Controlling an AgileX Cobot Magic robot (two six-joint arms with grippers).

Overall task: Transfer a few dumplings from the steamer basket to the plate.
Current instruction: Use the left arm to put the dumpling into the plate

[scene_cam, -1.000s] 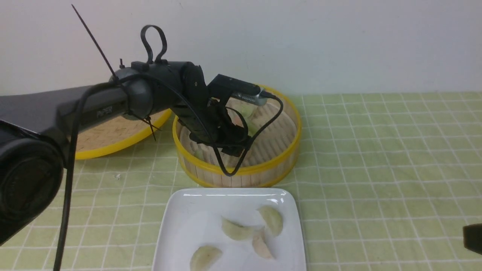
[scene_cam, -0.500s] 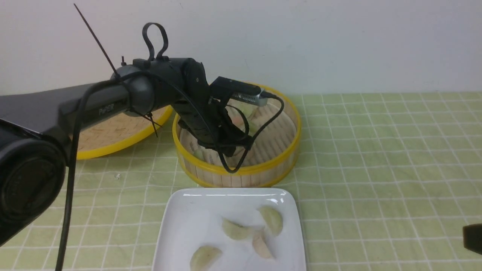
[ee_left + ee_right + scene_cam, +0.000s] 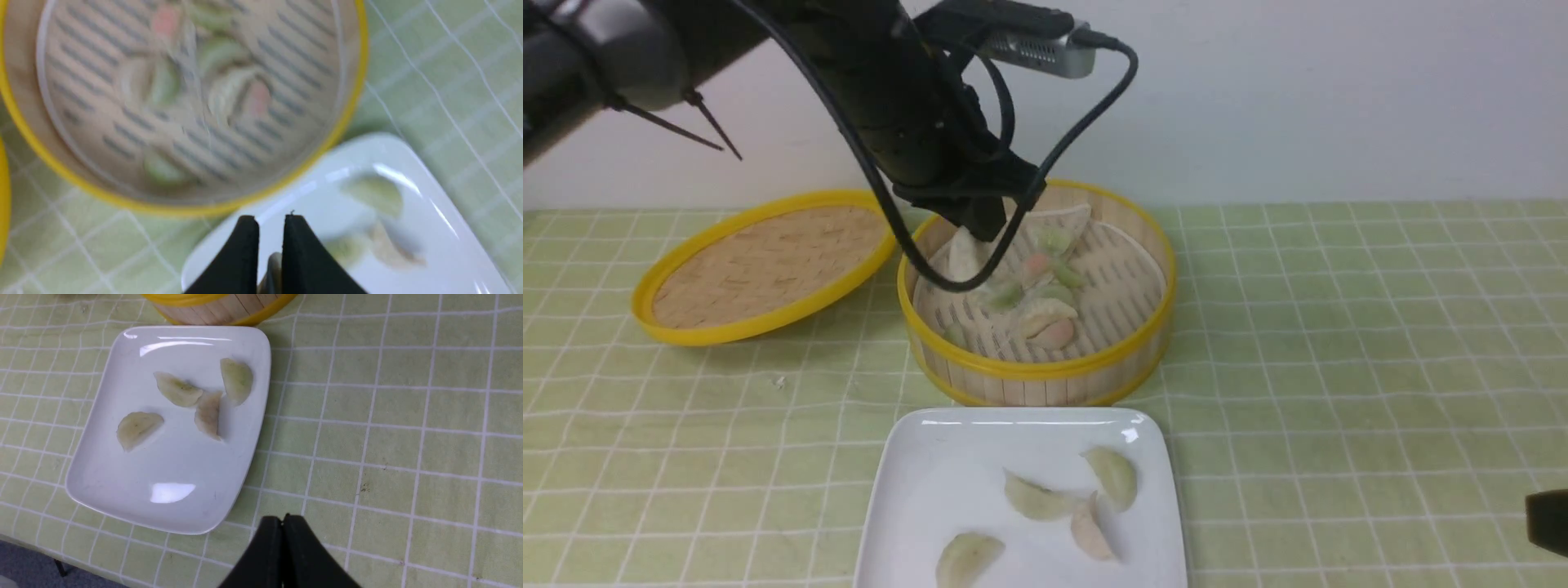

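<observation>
My left gripper (image 3: 982,231) hangs above the left part of the steamer basket (image 3: 1045,371) and is shut on a pale dumpling (image 3: 964,255). In the left wrist view the jaws (image 3: 271,218) stand a narrow gap apart with the dumpling (image 3: 266,273) pinched between them. Several green and pink dumplings (image 3: 1045,314) lie on the basket's slatted floor. The white square plate (image 3: 931,490) in front of the basket holds several dumplings (image 3: 1033,500), which also show in the right wrist view (image 3: 178,390). My right gripper (image 3: 282,517) is shut and empty, high over the cloth right of the plate (image 3: 163,465).
The shallow woven yellow-rimmed lid (image 3: 760,269) lies left of the basket. A green checked cloth (image 3: 1339,343) covers the table. A white wall stands close behind the basket. My right gripper only shows as a dark tip (image 3: 1547,518) at the front view's right edge.
My left arm has risen out of the basket, lifting one dumpling with it. The basket's inside now shows. The right arm and the plate's dumplings have not moved.
</observation>
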